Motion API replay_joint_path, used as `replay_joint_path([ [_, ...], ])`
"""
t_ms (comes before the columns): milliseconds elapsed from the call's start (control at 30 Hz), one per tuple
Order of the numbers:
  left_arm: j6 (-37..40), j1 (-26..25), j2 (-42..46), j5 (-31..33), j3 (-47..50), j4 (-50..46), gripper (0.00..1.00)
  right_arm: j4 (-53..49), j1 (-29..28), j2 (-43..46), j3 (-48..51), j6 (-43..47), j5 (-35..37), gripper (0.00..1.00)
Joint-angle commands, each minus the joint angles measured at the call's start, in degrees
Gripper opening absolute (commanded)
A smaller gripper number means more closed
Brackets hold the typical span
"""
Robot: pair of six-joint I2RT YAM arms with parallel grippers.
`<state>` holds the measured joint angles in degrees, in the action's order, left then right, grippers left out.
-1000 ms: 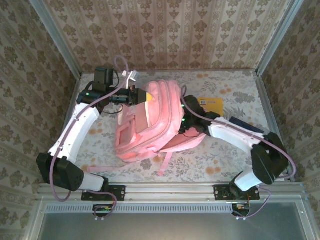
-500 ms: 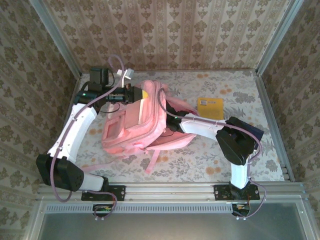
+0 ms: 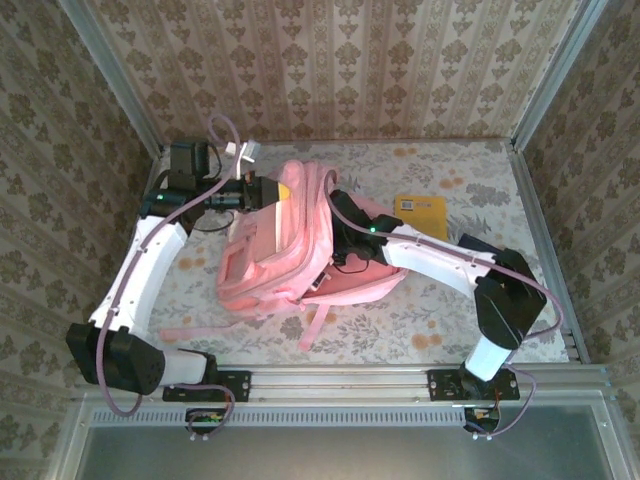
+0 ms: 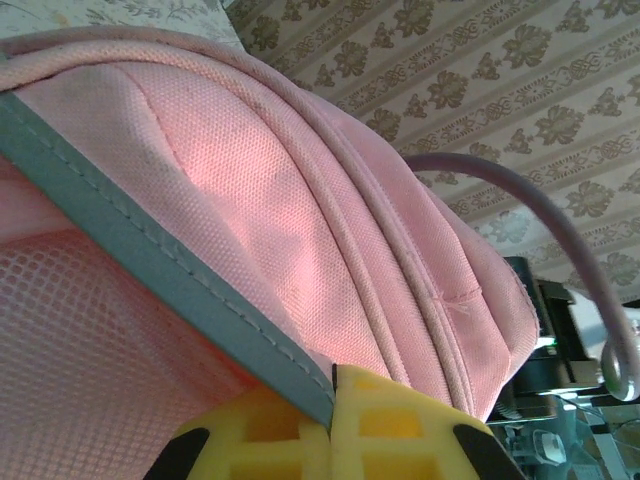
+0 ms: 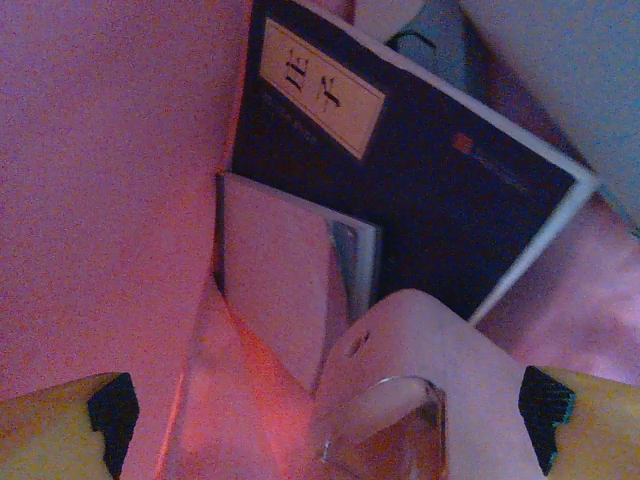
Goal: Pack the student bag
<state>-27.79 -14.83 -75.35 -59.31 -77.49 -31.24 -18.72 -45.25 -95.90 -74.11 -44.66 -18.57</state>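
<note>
At the middle of the desk, nearer its left and far edges, lies the student bag [image 3: 270,260], with its pale straps [image 3: 210,332] trailing toward the near edge. At the bag's far end our left hand [image 4: 330,425] is pressed together on the grey trim [image 4: 150,265], pinching it. Our right hand [image 5: 328,415] is inside the bag's opening, its fingers spread wide and gripping nothing. Before it, against the pink lining, we see a dark blue book [image 5: 440,200] with a cream label and a thinner pale booklet [image 5: 280,280] leaning on it. A pale rounded piece close to the lens partly blocks them. The right arm [image 3: 440,260] crosses the desk just beside a yellow book [image 3: 420,213] that lies flat toward the far right corner.
</note>
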Motion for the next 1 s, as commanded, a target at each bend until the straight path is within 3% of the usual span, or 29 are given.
replay_joint_path([
  [0, 2.34, 1.16, 2.99, 0.23, -0.47, 5.37, 0.0, -4.07, 0.83, 4.19, 1.36, 3.64, 3.96, 1.0],
  [233, 1.75, 2.24, 3.39, 1.73, 0.72, 5.28, 0.0, -8.09, 2.91, 7.11, 1.9, 6.8, 4.26, 0.99],
  [400, 1.69, 2.62, 3.45, 2.79, 0.98, 4.71, 0.0, -10.6, 4.22, 9.69, 2.21, 10.04, 5.68, 0.93],
  [567, 4.45, 2.57, 2.98, 7.13, -0.03, 0.19, 0.0, -14.86, 7.77, 13.29, 2.6, 12.74, 7.26, 0.92],
  [667, 8.26, 1.6, 2.14, 13.23, -1.41, -4.87, 0.0, -16.65, 11.97, 15.83, 4.36, 12.93, 9.76, 0.92],
  [967, 16.46, -5.31, -5.68, 48.25, -8.79, -19.15, 0.0, -23.47, 23.23, 19.21, 6.39, 13.29, 22.71, 0.92],
])
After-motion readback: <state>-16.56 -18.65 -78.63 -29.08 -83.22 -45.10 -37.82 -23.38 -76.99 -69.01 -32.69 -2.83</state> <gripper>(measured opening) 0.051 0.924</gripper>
